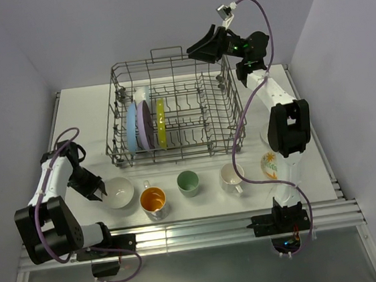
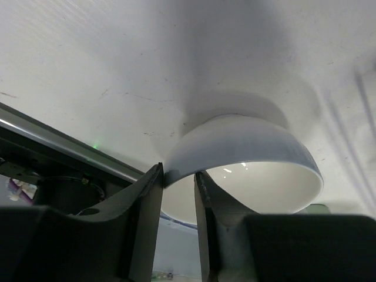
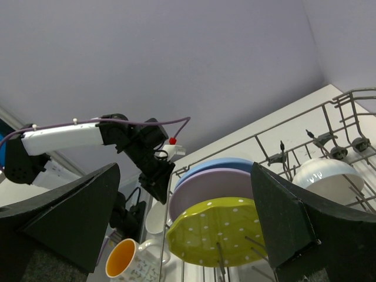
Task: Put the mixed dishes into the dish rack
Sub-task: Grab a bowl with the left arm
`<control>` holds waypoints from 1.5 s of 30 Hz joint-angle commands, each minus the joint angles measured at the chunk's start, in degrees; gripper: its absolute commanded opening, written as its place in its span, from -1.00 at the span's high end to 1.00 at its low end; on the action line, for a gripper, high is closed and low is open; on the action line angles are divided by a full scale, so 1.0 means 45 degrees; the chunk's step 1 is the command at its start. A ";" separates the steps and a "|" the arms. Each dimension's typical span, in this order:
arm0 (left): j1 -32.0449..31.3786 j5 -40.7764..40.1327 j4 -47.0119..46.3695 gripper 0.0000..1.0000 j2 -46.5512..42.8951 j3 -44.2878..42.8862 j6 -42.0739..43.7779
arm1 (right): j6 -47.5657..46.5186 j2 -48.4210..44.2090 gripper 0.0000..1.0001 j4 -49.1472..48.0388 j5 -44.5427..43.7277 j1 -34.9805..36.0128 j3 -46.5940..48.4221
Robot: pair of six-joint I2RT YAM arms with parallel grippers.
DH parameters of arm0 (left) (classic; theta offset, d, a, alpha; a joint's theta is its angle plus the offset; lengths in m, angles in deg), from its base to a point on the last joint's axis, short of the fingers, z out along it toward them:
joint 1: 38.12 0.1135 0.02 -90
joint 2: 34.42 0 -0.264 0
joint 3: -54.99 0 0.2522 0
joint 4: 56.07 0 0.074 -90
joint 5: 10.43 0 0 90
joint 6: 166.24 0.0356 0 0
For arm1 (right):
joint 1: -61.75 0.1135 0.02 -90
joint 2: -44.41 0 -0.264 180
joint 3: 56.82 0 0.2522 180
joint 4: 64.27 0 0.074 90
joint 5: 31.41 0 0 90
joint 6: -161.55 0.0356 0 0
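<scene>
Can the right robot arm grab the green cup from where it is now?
Probably not right away. The right gripper hangs open high over the far side of the dish rack, and the pale green cup sits on the near side, beyond the rack.

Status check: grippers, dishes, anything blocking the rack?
Left gripper closing on white bowl rim. Right gripper open above dish rack. Three plates racked, cups waiting. Nothing blocking.
</scene>
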 commanded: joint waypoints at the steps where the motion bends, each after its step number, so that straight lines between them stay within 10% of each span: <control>1: 0.0193 0.0177 -0.0304 0.33 -0.0475 0.0087 -0.0540 | 0.0057 0.0123 -1.00 -0.0751 0.0031 -0.0139 0.0376; 15: 0.0604 -0.0062 -0.0616 0.43 -0.2565 0.0614 -0.1851 | 0.0155 0.0201 -1.00 -0.0751 -0.0028 -0.0276 0.0473; 28: 0.0449 0.1055 -0.0245 0.03 -0.1531 0.1025 0.0181 | 0.0564 0.0299 -1.00 -0.1121 -0.0106 -0.0296 0.0434; 45: -0.1055 0.0040 -0.1163 0.35 -0.0846 0.1727 -0.0735 | 0.0701 -0.0072 -1.00 -0.1297 -0.0047 -0.0354 0.0044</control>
